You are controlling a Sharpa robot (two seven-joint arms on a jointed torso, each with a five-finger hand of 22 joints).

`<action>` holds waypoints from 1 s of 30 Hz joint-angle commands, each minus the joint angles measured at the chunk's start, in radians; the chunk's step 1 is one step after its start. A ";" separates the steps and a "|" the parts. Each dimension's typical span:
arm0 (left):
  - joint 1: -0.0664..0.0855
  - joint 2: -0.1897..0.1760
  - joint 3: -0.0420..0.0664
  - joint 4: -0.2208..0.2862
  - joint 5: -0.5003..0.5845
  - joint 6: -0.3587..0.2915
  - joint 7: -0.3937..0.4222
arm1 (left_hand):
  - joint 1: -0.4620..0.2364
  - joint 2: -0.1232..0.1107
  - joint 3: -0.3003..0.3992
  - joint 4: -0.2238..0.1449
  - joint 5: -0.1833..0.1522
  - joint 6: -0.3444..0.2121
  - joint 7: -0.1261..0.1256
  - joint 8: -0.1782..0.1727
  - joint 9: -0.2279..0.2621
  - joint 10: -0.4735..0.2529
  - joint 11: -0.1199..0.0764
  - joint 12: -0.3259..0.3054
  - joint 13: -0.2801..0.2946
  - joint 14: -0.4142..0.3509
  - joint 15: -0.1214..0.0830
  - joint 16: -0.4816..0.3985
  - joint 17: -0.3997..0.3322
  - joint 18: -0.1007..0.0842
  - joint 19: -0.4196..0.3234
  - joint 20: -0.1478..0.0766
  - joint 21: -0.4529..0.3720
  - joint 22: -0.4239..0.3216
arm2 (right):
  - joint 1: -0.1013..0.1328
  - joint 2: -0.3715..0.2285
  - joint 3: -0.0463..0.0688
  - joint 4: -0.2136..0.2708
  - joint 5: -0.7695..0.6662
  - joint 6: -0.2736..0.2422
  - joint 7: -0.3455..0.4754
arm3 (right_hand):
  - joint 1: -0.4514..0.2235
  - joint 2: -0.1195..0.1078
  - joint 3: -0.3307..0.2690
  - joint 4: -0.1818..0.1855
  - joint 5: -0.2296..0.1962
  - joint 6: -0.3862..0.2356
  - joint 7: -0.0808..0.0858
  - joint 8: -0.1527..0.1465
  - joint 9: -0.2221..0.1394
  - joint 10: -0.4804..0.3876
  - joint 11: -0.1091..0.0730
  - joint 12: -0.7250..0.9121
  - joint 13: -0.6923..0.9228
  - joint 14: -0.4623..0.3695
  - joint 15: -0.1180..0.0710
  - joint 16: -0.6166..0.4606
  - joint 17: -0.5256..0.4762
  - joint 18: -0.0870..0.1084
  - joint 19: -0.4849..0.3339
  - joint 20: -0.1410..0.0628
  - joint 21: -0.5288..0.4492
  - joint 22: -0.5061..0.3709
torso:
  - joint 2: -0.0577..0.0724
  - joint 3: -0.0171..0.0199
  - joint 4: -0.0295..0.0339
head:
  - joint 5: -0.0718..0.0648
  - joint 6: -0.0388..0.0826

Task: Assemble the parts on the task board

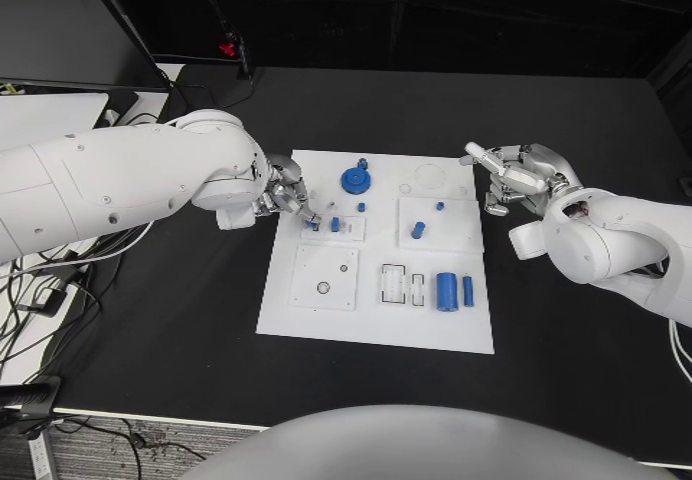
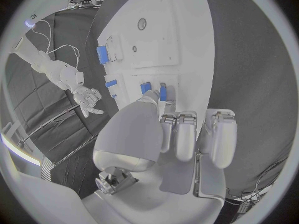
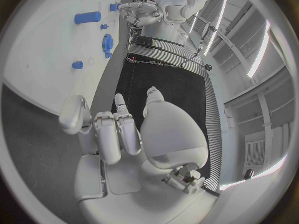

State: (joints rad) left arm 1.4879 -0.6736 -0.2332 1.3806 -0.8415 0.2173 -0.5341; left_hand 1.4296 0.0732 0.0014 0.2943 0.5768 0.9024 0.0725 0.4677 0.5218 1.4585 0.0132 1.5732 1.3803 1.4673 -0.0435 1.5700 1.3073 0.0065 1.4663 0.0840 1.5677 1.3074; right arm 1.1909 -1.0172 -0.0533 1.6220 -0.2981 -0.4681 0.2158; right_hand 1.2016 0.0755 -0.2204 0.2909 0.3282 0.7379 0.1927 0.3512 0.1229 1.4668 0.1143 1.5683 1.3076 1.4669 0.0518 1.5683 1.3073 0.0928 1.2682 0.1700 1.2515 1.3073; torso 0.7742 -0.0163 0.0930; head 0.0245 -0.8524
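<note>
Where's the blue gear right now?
In the head view the blue gear sits near the task board's far edge, left of centre, just beyond and right of the left robot hand; neither hand touches it.

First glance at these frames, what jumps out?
The white task board in the middle of the black table, dotted with small blue parts: a blue gear near its far edge and a blue cylinder toward its near right. The left hand reaches over the board's left edge beside small blue pieces, while the right hand hangs just off the board's right edge, holding nothing.
</note>
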 commanded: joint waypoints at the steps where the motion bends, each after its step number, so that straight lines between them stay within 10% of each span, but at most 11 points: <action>1: -0.004 0.002 -0.003 0.001 0.001 0.028 -0.022 | 0.103 0.097 0.005 -0.001 0.003 -0.002 -0.001 -0.005 -0.002 0.112 -0.002 -0.002 0.190 0.104 -0.004 0.001 0.263 -0.007 0.105 0.008 0.003 0.263 | 0.001 0.000 0.000 0.003 0.002 0.004 0.009 | 0.001 0.004 -0.008 -0.001 0.006 -0.009 0.004 0.004 0.001 0.104 0.008 0.003 0.263 0.104 0.009 0.002 0.264 0.010 -0.009 0.000 -0.003 0.049 | 0.000 0.0001 0.0006 | -0.001 -0.002; 30: -0.005 0.008 -0.003 -0.005 0.001 0.034 -0.039 | 0.093 0.097 0.014 -0.001 0.002 -0.006 0.002 -0.009 -0.004 0.112 0.001 -0.002 0.190 0.104 0.000 0.001 0.263 -0.007 0.105 0.009 0.003 0.263 | 0.001 0.001 0.000 0.003 0.002 0.006 0.009 | 0.001 0.004 -0.009 -0.001 0.006 -0.010 0.004 0.006 0.001 0.104 0.008 0.003 0.263 0.104 0.009 0.002 0.264 0.010 -0.010 0.000 -0.004 0.049 | 0.000 0.0001 0.0007 | 0.001 -0.007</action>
State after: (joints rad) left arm 1.4878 -0.6658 -0.2318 1.3775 -0.8380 0.2345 -0.5420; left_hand 1.4296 0.0732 0.0087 0.2927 0.5761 0.9032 0.0734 0.4639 0.5215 1.4585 0.0132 1.5743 1.3803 1.4675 -0.0426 1.5699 1.3073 0.0065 1.4663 0.0840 1.5677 1.3074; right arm 1.1909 -1.0164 -0.0533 1.6220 -0.2980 -0.4678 0.2161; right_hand 1.2016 0.0754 -0.2257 0.2907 0.3282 0.7343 0.1963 0.3512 0.1227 1.4668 0.1143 1.5683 1.3076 1.4669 0.0518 1.5683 1.3073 0.0929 1.2646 0.1664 1.2515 1.3073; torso 0.7741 -0.0163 0.0933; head 0.0254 -0.8588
